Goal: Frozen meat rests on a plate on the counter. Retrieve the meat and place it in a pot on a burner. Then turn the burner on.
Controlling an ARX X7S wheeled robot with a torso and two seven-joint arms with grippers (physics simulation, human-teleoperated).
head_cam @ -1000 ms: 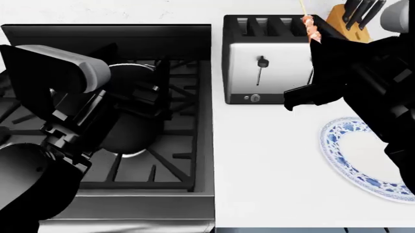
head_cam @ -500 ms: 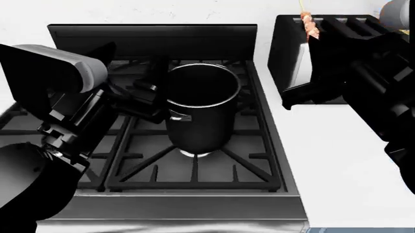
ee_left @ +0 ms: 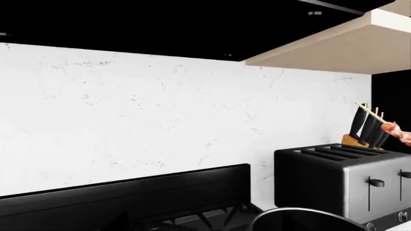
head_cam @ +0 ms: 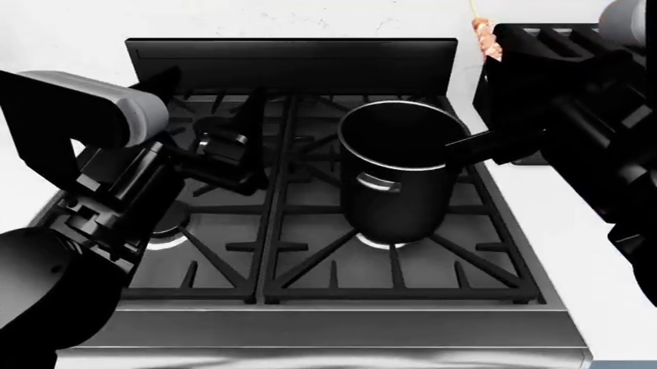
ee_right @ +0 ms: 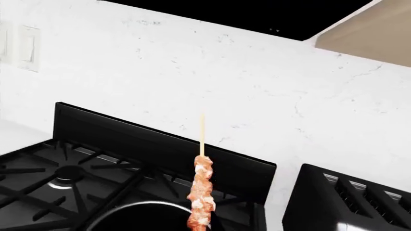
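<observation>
The dark grey pot (head_cam: pixel 395 181) stands on a burner of the stove, right of centre; its rim also shows in the right wrist view (ee_right: pixel 144 211) and the left wrist view (ee_left: pixel 308 215). My right gripper (head_cam: pixel 491 55) is shut on the frozen meat (head_cam: pixel 485 37), a reddish skewer held upright just behind and right of the pot rim. In the right wrist view the meat (ee_right: pixel 201 192) hangs over the pot's far edge. My left gripper (head_cam: pixel 228 150) is open and empty above the grates left of the pot. The plate is out of view.
Black cast-iron grates (head_cam: pixel 308 261) cover the stove, with a bare burner (head_cam: pixel 169 234) at front left. A toaster (ee_left: pixel 343 185) and a knife block (ee_left: pixel 367 131) stand on the white counter (head_cam: pixel 559 231) to the right. The stove's back panel (head_cam: pixel 288 61) meets the wall.
The head view has swung left: stove and pot slid to the right in it, the plate left the view and the toaster nearly so. The right gripper still holds the meat, now beside the pot.
</observation>
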